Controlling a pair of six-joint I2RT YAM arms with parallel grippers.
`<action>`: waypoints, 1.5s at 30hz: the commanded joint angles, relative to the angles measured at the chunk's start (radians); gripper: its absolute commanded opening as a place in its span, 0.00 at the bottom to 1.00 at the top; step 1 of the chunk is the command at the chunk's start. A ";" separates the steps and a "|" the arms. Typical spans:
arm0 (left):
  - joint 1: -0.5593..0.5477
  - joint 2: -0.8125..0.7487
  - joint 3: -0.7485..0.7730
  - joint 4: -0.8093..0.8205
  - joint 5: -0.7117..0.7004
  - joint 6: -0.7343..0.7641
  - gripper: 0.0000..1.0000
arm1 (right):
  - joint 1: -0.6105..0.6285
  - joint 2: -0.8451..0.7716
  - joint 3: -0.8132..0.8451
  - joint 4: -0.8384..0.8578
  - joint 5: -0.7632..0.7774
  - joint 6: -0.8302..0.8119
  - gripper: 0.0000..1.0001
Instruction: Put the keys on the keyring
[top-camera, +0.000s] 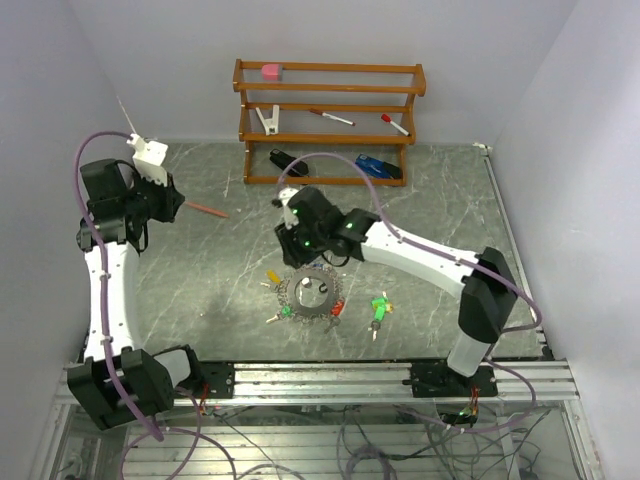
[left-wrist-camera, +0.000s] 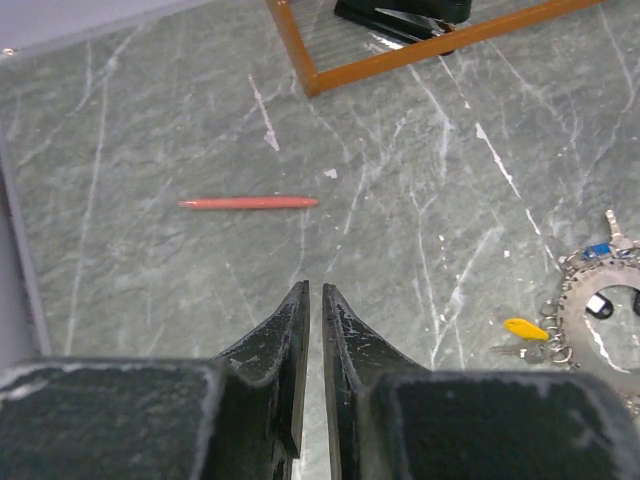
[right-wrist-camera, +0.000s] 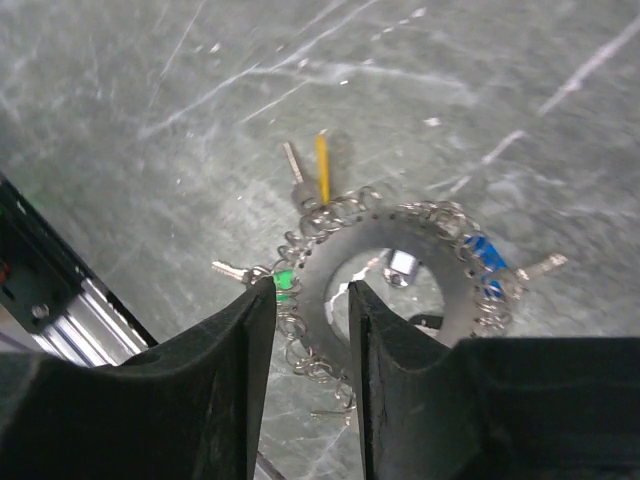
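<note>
The keyring (top-camera: 296, 300) lies flat on the table's near middle, a pale ring hung with small rings and keys. My right gripper (top-camera: 318, 268) hovers right over it. In the right wrist view the right gripper (right-wrist-camera: 307, 285) is open and well above the keyring (right-wrist-camera: 390, 228) band, one fingertip appearing by a green key head (right-wrist-camera: 284, 281), the other in front of the hole. A yellow key (right-wrist-camera: 322, 168) and a blue key (right-wrist-camera: 482, 255) hang at its rim. A loose green key (top-camera: 380, 308) lies to the right. My left gripper (left-wrist-camera: 315, 287) is shut and empty, far left.
A red pencil (left-wrist-camera: 248, 203) lies ahead of the left gripper (top-camera: 178, 200). A wooden rack (top-camera: 330, 120) at the back holds pens, a pink block (top-camera: 270, 71) and a black stapler (top-camera: 290, 160). A metal rail (top-camera: 320, 375) runs along the near edge.
</note>
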 joint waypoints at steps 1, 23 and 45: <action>0.019 -0.021 -0.044 0.098 0.111 -0.080 0.21 | 0.037 0.053 0.030 0.015 -0.020 -0.141 0.36; 0.018 -0.061 -0.109 0.108 0.127 -0.098 0.22 | 0.059 0.178 -0.160 0.261 -0.106 -0.246 0.30; 0.020 -0.056 -0.126 0.127 0.122 -0.104 0.21 | 0.073 0.280 -0.149 0.308 -0.130 -0.256 0.05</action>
